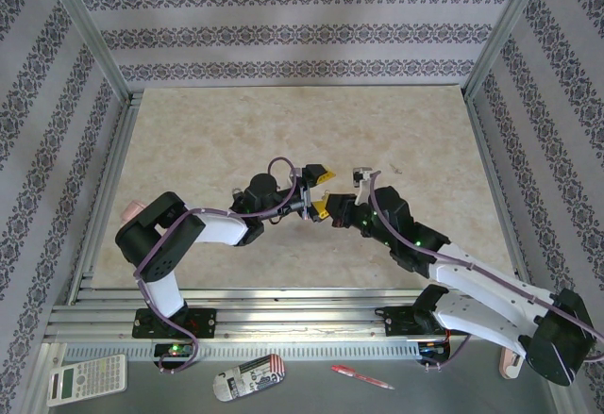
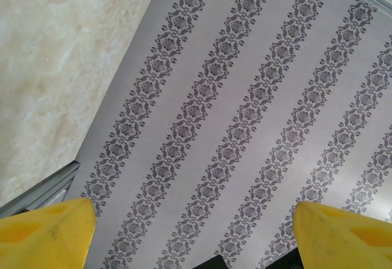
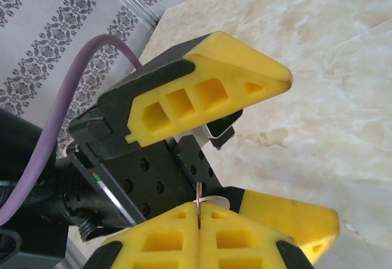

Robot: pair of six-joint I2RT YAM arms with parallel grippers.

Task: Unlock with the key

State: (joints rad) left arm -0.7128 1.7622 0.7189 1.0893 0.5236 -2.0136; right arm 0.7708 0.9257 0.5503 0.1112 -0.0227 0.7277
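the right claw (image 3: 199,221) is pressed together on the key (image 3: 199,199), whose thin blade runs straight out past its tips toward the left claw (image 1: 323,192), which faces it just ahead with jaws apart and empty

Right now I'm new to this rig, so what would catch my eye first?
Over the middle of the table, the left tool gapes open, its yellow fingers wide apart. Facing it tip to tip, the right tool is shut on a thin metal sliver, apparently the key.
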